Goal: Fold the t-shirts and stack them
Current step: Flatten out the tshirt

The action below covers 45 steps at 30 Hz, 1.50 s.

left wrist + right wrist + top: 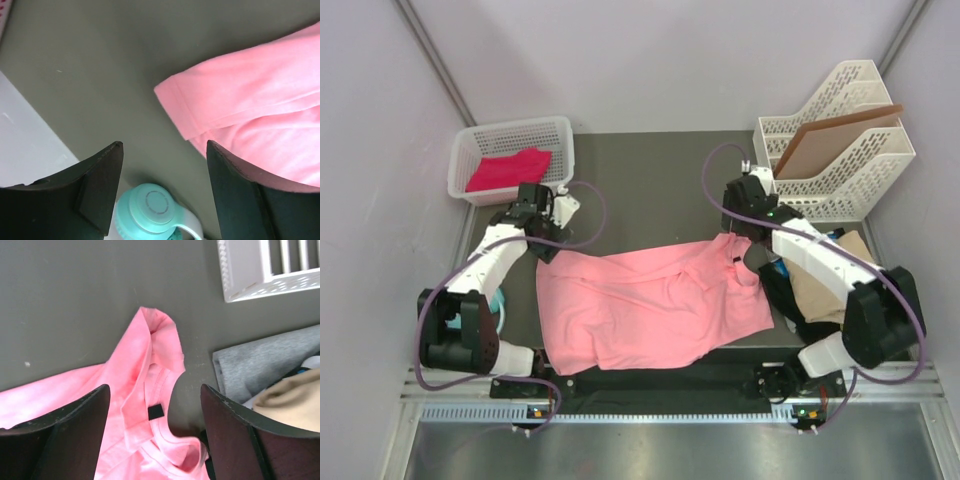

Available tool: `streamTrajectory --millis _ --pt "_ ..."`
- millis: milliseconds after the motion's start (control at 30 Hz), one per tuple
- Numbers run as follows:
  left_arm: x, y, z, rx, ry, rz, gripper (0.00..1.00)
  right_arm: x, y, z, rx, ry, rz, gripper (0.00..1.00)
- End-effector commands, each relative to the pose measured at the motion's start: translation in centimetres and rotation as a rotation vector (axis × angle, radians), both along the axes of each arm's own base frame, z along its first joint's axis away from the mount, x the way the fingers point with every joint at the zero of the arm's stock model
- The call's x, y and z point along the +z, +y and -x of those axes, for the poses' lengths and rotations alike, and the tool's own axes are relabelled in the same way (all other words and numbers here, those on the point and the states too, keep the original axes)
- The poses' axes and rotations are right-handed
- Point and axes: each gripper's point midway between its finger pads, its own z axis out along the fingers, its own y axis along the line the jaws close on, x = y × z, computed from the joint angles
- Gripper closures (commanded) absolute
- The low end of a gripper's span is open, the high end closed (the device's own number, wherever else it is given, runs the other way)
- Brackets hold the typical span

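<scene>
Left gripper (164,150): jaws stand apart with nothing between them. It hangs over bare table beside the shirt's left edge.
Under the left gripper: a bottle with a teal lid (155,207) shows low in the gap. A hemmed corner of the salmon pink t-shirt (650,295) lies just ahead of the gap, touching neither finger.
Right gripper (152,390): jaws stand apart and hold nothing. It hangs above the shirt's neck opening.
Under the right gripper: the collar lies rumpled, a small black label (155,411) showing inside it and one fold of cloth peaking up behind.
Salmon pink t-shirt, position: spread out but creased on the dark table (650,170), between the two arms, collar toward the right arm.
Right-hand pile: a tan t-shirt (825,285) and a black t-shirt (782,295) lie bunched beside the right arm, with a scrap of blue between them and the collar. The right wrist view also shows grey cloth (260,365) there.
Far left: a magenta-pink t-shirt (510,168) lies in a white basket (560,135).
Far right: a white file rack (860,180) holds a brown board (830,135), tilted.
</scene>
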Motion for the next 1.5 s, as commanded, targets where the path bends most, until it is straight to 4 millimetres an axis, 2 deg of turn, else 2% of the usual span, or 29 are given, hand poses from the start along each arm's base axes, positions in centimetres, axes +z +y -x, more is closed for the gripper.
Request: streamTrajectory --millis 0,67,100,133,200,233,433,533,633,967,1167,1267,1467 --pt "-2.2 -0.5 2.7 0.045 0.079 0.058 0.28 4.6 -0.8 1.1 -0.019 -0.127 -0.081 0.3" --pt "-3.4 -0.4 3.4 0.057 0.114 0.055 0.28 4.1 -0.8 2.2 -0.009 -0.116 -0.104 0.33" --pt "-3.7 -0.5 3.6 0.065 0.126 0.068 0.29 4.9 -0.9 2.7 -0.01 -0.141 -0.127 0.33" --pt "-4.1 -0.6 3.7 0.069 0.146 0.074 0.3 4.2 -1.1 3.4 -0.01 -0.126 -0.127 0.34" --pt "-4.3 -0.7 3.6 0.081 0.162 0.086 0.32 4.4 -1.3 4.1 -0.01 -0.145 -0.147 0.36" --pt "-4.8 -0.7 3.7 0.088 0.187 0.089 0.33 3.5 -1.5 4.7 -0.01 -0.123 -0.143 0.36" --pt "-6.1 -1.0 2.9 0.126 0.229 0.114 0.44 1.7 -1.7 6.2 -0.004 -0.095 -0.162 0.38" --pt "-6.8 -1.1 2.9 0.14 0.25 0.118 0.5 1.2 -1.7 6.4 0.002 -0.086 -0.158 0.39" --pt "-7.2 -0.7 3.0 0.155 0.253 0.115 0.5 0.8 -1.6 6.4 0.014 -0.073 -0.153 0.39" --pt "-5.8 1.2 2.3 0.18 0.197 0.122 0.5 -0.2 -0.9 6.2 0.034 -0.049 -0.166 0.4" --pt "-6.6 1.0 1.7 0.194 0.207 0.14 0.5 -0.7 -0.9 6.3 0.031 -0.037 -0.166 0.41" --pt "-7.1 0.1 1.4 0.184 0.217 0.186 0.5 -0.7 -0.8 6.3 0.031 -0.035 -0.167 0.43" --pt "-8.5 0.1 1.2 0.196 0.241 0.184 0.55 -1.1 -0.8 6.3 0.03 -0.025 -0.165 0.44"
